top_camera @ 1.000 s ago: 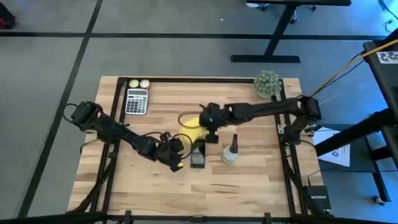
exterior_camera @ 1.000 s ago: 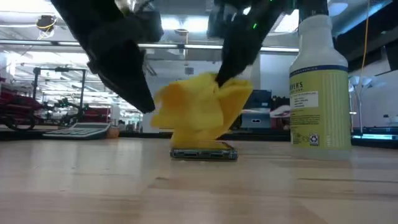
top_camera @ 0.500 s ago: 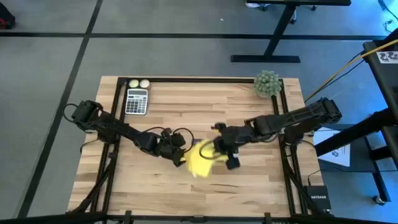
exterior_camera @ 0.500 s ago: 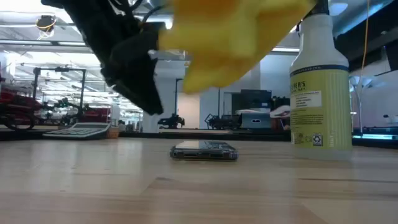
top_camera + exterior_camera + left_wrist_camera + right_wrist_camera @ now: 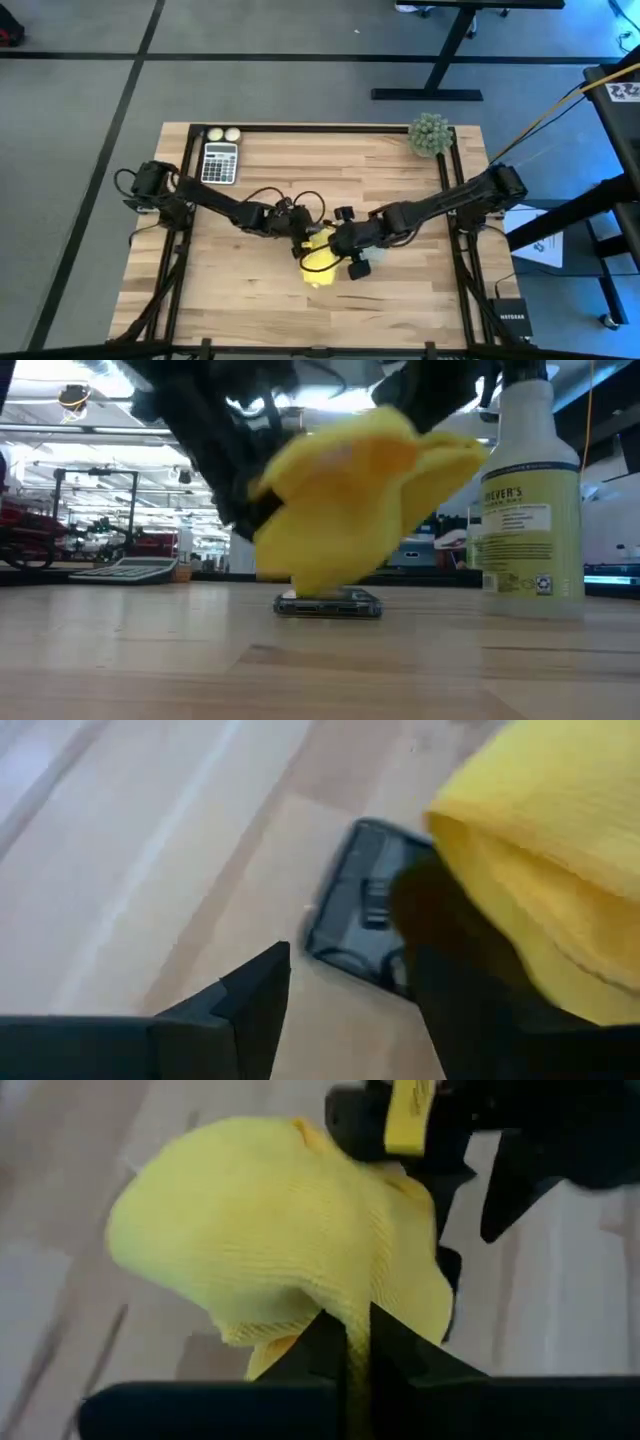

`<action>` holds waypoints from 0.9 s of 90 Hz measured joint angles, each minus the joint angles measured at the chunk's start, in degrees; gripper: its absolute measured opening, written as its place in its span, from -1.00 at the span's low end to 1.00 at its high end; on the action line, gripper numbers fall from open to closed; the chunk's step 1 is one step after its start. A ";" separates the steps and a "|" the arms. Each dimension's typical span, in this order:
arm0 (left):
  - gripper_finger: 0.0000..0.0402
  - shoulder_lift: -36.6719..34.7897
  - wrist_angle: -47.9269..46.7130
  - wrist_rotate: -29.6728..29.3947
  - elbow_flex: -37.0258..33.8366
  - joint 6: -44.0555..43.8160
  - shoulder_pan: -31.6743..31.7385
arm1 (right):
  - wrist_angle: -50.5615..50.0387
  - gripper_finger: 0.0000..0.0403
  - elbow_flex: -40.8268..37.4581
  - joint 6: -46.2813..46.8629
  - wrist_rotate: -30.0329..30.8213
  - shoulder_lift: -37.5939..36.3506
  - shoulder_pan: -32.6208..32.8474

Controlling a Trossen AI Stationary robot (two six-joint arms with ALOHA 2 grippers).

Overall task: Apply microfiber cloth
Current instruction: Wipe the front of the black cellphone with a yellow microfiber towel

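The right claw (image 5: 355, 1342) is pinching the microfiber cloth (image 5: 270, 1240) by one fold, its two fingers pressed together on the fabric. The cloth hangs in a loose bunch over the black smartphone (image 5: 328, 603), which lies flat near the middle of the counter (image 5: 400, 300). The left claw (image 5: 345, 995) is spread, just beside the phone's end and touching neither phone nor cloth.

The high view hides the phone under the cloth (image 5: 319, 257); the low view shows it beneath the fabric's bottom edge, and the left wrist view shows one end.

Both arms reach inward, meeting mid-counter. A spray bottle (image 5: 527, 500) stands just right of the cloth. A calculator (image 5: 220, 162) and a green plant (image 5: 430, 133) sit well apart, near the far edge.
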 joint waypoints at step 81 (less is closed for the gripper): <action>-0.05 5.03 3.76 3.43 0.11 -0.44 1.42 | -6.19 -1.00 7.52 8.70 10.67 8.63 -1.05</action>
